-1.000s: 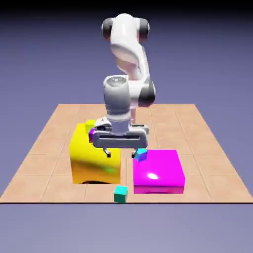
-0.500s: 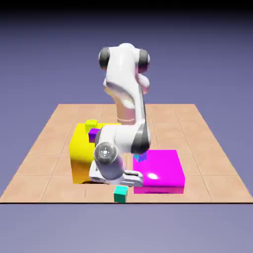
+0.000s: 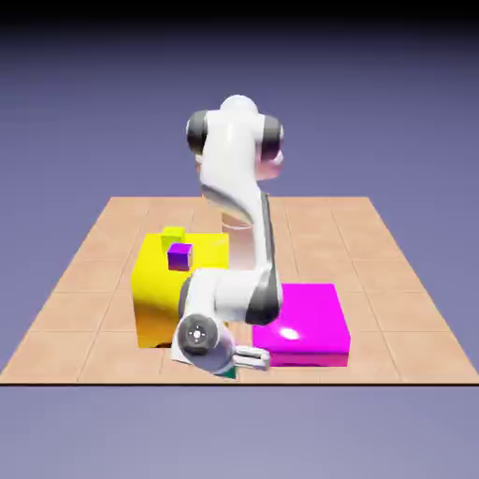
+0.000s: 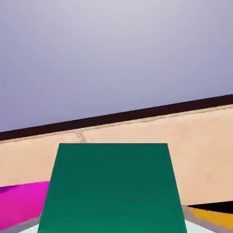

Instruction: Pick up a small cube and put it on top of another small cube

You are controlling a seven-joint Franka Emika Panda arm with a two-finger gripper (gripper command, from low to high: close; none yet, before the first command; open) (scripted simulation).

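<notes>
The small cube (image 4: 111, 189), teal-green, fills the lower middle of the hand view and hides the finger tips. In the exterior view only a sliver of the small cube (image 3: 227, 371) shows under the hand, at the table's front edge. My gripper (image 3: 241, 361) is down at the table and shut on it, between the yellow block and the magenta block. A purple cube (image 3: 180, 255) sits on top of the yellow block, apart from the gripper.
The big yellow block (image 3: 154, 285) stands on the exterior view's left of the hand, the big magenta block (image 3: 304, 323) on its right. A small yellow-green cube (image 3: 172, 234) lies behind the purple one. The tan tiled table (image 3: 393, 281) ends just in front of the hand.
The arm has come down from above the blocks to the table's front edge. The jaws have closed on the teal-green cube. The forearm now hides the cyan-blue cube on the magenta block.
</notes>
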